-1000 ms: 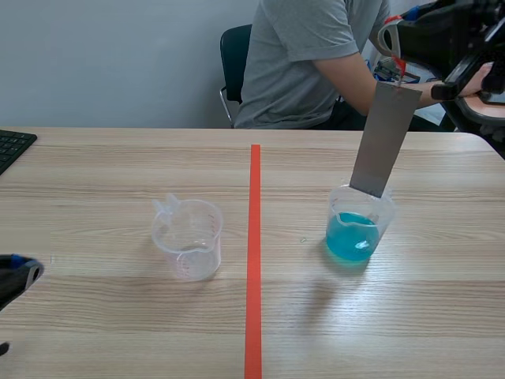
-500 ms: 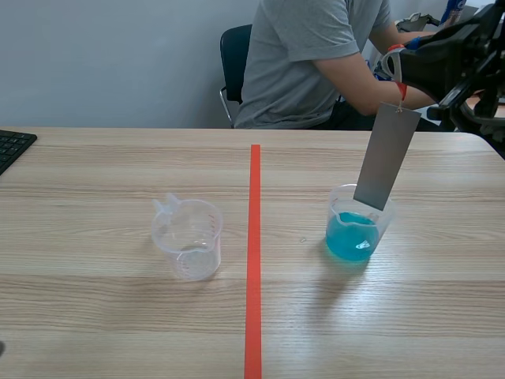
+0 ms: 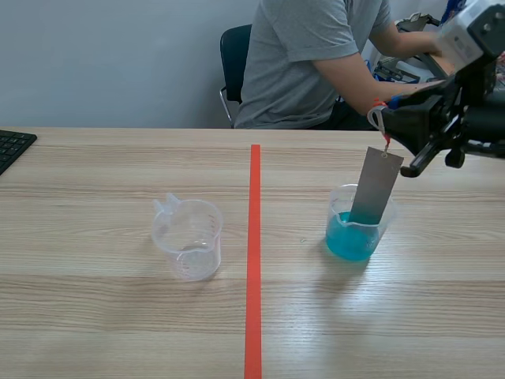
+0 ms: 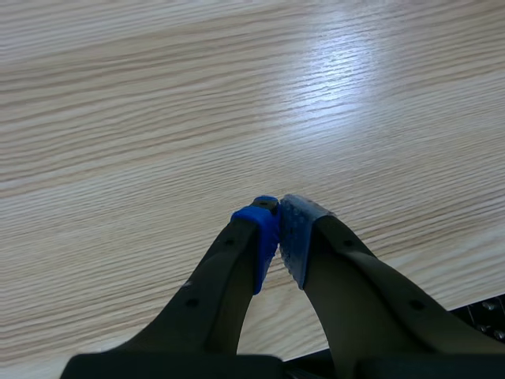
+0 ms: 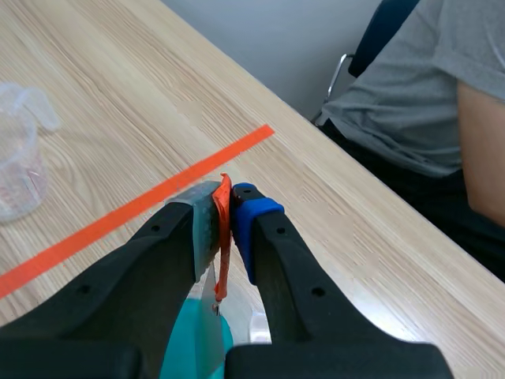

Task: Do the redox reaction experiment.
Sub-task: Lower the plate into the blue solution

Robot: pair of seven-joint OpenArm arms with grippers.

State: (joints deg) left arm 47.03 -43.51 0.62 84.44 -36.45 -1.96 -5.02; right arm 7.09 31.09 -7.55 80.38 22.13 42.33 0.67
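A clear beaker [image 3: 360, 223] holding blue liquid [image 3: 350, 237] stands right of the orange tape line. A grey metal strip [image 3: 375, 185] hangs from a red loop [image 3: 379, 118] with its lower end inside that beaker. My right gripper [image 3: 392, 110] is shut on the red loop [image 5: 222, 229], directly above the beaker; the blue liquid [image 5: 193, 343] shows under its fingers. An empty clear measuring cup [image 3: 188, 238] stands left of the line, also seen as the cup [image 5: 19, 150] in the right wrist view. My left gripper [image 4: 278, 225] is shut on nothing over bare wood.
A person in a grey shirt [image 3: 312, 55] sits across the table on a dark chair [image 3: 235, 55]. A black keyboard [image 3: 11, 147] lies at the left edge. The orange tape line [image 3: 254, 253] runs down the table's middle.
My right gripper has come down, lowering the metal strip deeper into the blue beaker. My left gripper has left the scene view's lower left corner.
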